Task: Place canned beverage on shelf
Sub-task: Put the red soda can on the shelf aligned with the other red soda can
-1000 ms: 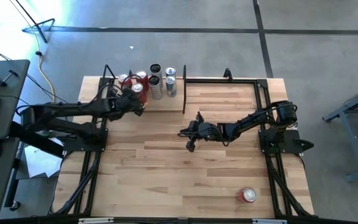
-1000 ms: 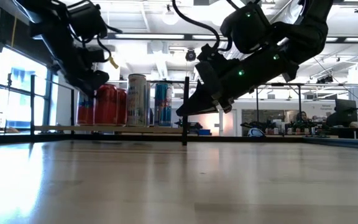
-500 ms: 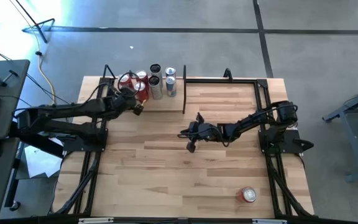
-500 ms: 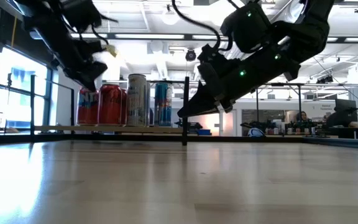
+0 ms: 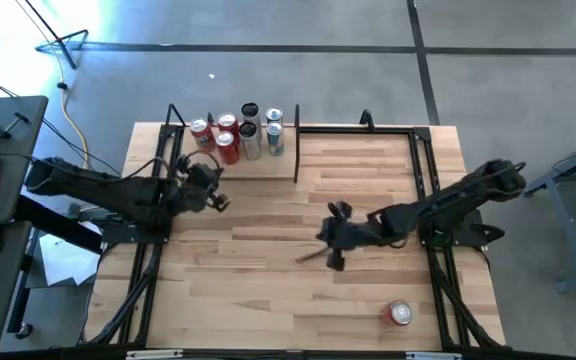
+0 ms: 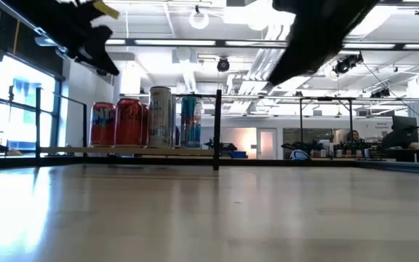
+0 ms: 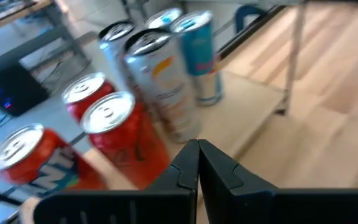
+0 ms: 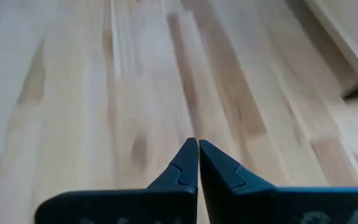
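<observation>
A: Up at the table's far edge, left of the middle, the shelf (image 5: 240, 160) carries a cluster of cans (image 5: 240, 133), red ones to the left and silver ones to the right, all upright beside its thin end panel (image 5: 296, 142). One red can (image 5: 399, 313) stands alone near the near right corner of the table (image 5: 268, 290), well apart from both arms.

B: And the grippers?

A: The left gripper (image 5: 215, 196) hangs just in front of the shelf, jaws pressed together on nothing. The right gripper (image 5: 334, 256) is out over the middle of the table, jaws also together and empty.

B: So that lone can looks like the next one to go.

A: I'd judge so. The right arm is nearer. It should open wide, come down around the can's middle, lift it upright, and set it in a free patch of shelf without nudging the cans already there.

B: Surface?

A: Pale wood planks, smooth, black metal frame along the sides. Beyond it lies a grey concrete floor and an open workshop with ceiling lights, bright windows and distant desks
</observation>
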